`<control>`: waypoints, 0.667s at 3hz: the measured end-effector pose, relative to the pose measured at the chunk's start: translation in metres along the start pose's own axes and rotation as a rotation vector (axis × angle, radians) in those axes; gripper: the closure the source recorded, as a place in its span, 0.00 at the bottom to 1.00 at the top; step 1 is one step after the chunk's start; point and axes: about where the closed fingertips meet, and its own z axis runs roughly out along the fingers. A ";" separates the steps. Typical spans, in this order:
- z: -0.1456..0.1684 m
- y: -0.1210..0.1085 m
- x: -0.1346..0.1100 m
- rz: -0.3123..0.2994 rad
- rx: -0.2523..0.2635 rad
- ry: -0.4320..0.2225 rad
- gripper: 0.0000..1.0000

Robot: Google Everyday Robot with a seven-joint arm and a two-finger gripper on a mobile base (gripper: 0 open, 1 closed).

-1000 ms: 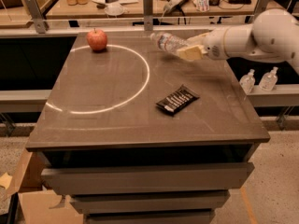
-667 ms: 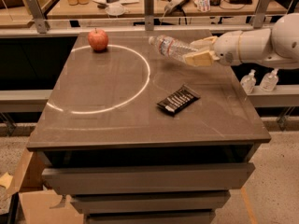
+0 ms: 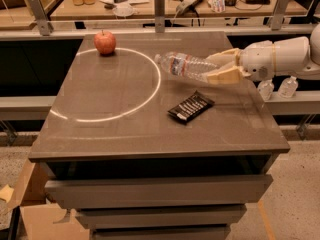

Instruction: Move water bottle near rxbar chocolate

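The water bottle [image 3: 186, 65] is clear ribbed plastic with a red-and-blue label band. It is held sideways above the table, its cap end pointing left. My gripper [image 3: 221, 68] comes in from the right on a white arm and is shut on the bottle's base end. The rxbar chocolate [image 3: 191, 107], a flat black bar with white lettering, lies on the table just below and in front of the bottle, slightly right of centre.
A red apple [image 3: 105, 42] sits at the table's [image 3: 150, 134] back left, on a white circle line. Two small white-capped bottles [image 3: 277, 88] stand beyond the right edge. A cluttered bench runs behind. Drawers are below the tabletop.
The arm has drawn back to the right and the bottle has come nearer to the bar. The bar and apple have not moved.
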 end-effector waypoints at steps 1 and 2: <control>0.006 0.018 0.012 0.000 -0.072 0.022 1.00; 0.015 0.018 0.018 -0.004 -0.085 0.025 1.00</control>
